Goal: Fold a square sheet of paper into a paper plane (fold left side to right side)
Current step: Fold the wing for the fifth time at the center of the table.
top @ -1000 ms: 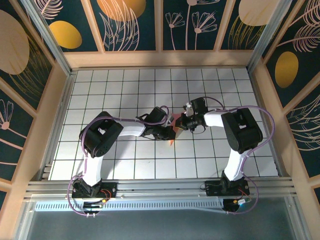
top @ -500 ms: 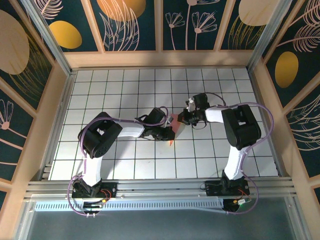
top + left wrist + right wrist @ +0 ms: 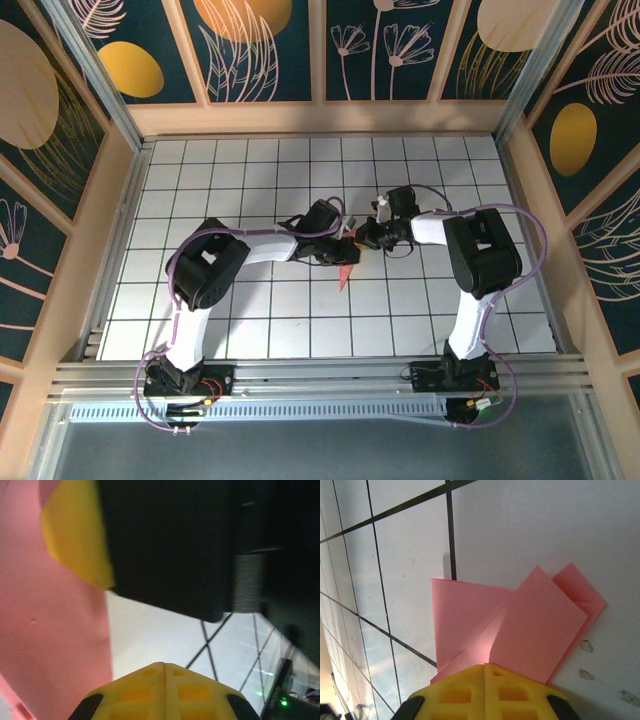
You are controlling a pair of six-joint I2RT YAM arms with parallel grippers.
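Top view: left hand (image 3: 338, 250) and right hand (image 3: 362, 240) are close together mid-bench (image 3: 250, 180). The folded pink paper (image 3: 346, 275) pokes out beneath them, point toward the bases.
Left wrist: paper against a yellow pad (image 3: 75, 535); I cannot tell whether the hand is gripping.
Right wrist: paper flat on a tile in layered folds; grip again unclear.

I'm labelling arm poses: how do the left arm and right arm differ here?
The left arm reaches rightward, the right arm leftward. The left arm stretches farther sideways from its base than the right arm. Both end at the pink paper, left gripper and right gripper close together.
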